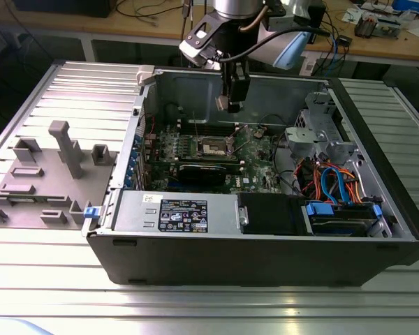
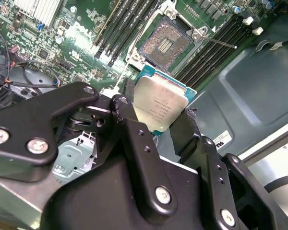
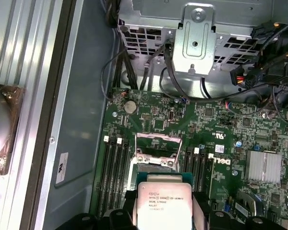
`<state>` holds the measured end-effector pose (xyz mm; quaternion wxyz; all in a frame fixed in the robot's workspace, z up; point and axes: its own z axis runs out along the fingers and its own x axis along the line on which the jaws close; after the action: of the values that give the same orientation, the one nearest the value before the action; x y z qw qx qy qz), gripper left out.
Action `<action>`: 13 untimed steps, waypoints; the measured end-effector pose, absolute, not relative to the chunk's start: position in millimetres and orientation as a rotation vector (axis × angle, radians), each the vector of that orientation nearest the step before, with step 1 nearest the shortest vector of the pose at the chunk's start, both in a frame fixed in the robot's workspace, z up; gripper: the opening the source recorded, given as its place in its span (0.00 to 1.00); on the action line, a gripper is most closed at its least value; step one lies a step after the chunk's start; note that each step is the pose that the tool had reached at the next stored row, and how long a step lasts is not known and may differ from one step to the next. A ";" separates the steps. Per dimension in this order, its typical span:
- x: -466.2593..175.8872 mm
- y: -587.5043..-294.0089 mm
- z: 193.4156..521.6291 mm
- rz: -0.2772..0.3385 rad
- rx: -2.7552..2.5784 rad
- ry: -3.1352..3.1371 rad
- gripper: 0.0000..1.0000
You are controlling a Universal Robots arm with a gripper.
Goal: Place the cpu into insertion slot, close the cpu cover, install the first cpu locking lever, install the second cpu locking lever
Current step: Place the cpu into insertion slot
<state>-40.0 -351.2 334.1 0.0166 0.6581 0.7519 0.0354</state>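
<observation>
My gripper (image 2: 155, 112) is closed on the cpu (image 2: 161, 98), pinching only its two edges (so the contacts are not touched, I think). I hold it in the air over the board (image 2: 53, 45), near the uncovered slot (image 2: 165, 43).

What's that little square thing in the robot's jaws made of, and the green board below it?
The cpu looks like metal on top: a pale silver-grey, matte lid with a soft sheen, on a thin green edge, probably circuit-board laminate. The motherboard looks like glossy green laminate, dotted with solder points.
</observation>
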 end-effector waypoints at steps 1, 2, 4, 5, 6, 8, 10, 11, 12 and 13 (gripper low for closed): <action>-40.0 -351.2 334.1 0.110 2.046 2.337 0.54; -40.0 -351.2 334.1 0.110 2.046 2.337 0.54; -40.0 -351.2 334.1 0.110 2.047 2.337 0.54; -40.0 -351.2 334.1 0.110 2.047 2.337 0.54; -40.0 -351.2 334.1 0.110 2.050 2.334 0.54; -40.0 -351.2 333.8 0.110 2.061 2.324 0.54; -40.0 -351.2 333.4 0.109 2.086 2.300 0.54; -40.0 -351.2 333.1 0.109 2.097 2.290 0.54; -40.0 -351.2 332.8 0.108 2.111 2.276 0.54; -40.0 -351.2 332.7 0.108 2.121 2.267 0.54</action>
<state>-40.0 -351.2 332.7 0.0178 0.6827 0.7297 0.0348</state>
